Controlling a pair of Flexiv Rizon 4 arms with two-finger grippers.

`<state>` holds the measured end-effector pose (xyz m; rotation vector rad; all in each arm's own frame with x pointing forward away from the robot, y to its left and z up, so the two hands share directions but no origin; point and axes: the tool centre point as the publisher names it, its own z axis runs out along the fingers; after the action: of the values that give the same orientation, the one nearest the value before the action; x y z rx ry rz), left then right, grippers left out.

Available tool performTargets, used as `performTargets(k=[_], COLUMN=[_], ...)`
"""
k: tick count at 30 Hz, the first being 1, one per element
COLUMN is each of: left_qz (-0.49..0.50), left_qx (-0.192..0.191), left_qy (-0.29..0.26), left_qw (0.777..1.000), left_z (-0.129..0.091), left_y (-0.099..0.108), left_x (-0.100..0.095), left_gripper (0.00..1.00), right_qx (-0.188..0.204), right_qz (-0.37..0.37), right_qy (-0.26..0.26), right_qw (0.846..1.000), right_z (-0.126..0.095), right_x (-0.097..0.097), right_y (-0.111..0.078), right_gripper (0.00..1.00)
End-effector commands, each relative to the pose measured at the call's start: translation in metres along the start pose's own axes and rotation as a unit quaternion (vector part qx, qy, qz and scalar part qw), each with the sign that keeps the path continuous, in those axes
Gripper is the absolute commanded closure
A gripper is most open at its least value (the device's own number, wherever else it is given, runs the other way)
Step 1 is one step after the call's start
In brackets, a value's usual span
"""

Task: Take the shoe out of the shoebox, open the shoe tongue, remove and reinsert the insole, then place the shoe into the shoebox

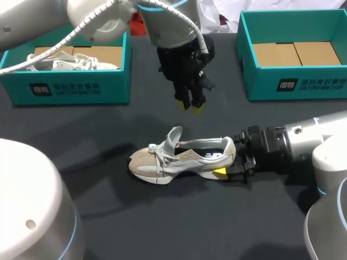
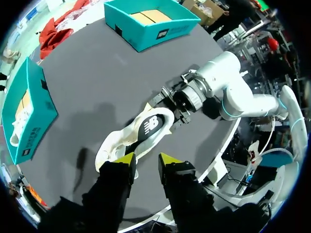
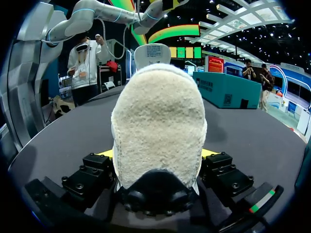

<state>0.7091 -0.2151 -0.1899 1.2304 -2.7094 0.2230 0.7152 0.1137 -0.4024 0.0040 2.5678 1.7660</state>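
At the middle of the counter (image 1: 162, 216) the shoe (image 1: 179, 157) stands on its sole, and my right claw (image 1: 227, 161) clamps its heel from both sides. My left claw (image 1: 191, 104) hangs above it, fingers narrowly apart, holding nothing. 2 teal boxes, the left shoebox (image 1: 70, 86) and the right shoebox (image 1: 295, 81), carry white print I won't read. The head view and the left wrist view show the logo on the insole (image 2: 154, 125). The right wrist view shows just the fleecy heel.
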Motion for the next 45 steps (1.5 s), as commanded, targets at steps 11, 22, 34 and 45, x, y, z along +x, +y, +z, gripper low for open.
performTargets(k=[11, 22, 34, 45], left_qz=[0.372, 0.4, 0.447, 0.442], left_qx=[-0.077, -0.107, -0.081, -0.08], left_qy=[0.012, 0.029, 0.065, 0.055], left_qw=[0.925, 0.91, 0.889, 0.892], left_z=[0.023, 0.036, 0.069, 0.074], left_y=[-0.007, -0.013, -0.008, -0.007], left_x=[0.005, 0.002, 0.001, 0.001], left_gripper=[1.0, 1.0, 1.0, 1.0], right_qx=[0.002, 0.002, 0.002, 0.002], right_qz=[0.0, 0.0, 0.0, 0.0], right_qy=[-0.001, -0.001, -0.001, -0.001], right_qw=[1.0, 1.0, 1.0, 1.0], right_z=[0.002, 0.002, 0.002, 0.002], right_x=[0.0, 0.0, 0.0, 0.0], right_y=[-0.001, -0.001, -0.001, -0.001], right_gripper=[1.0, 1.0, 1.0, 1.0])
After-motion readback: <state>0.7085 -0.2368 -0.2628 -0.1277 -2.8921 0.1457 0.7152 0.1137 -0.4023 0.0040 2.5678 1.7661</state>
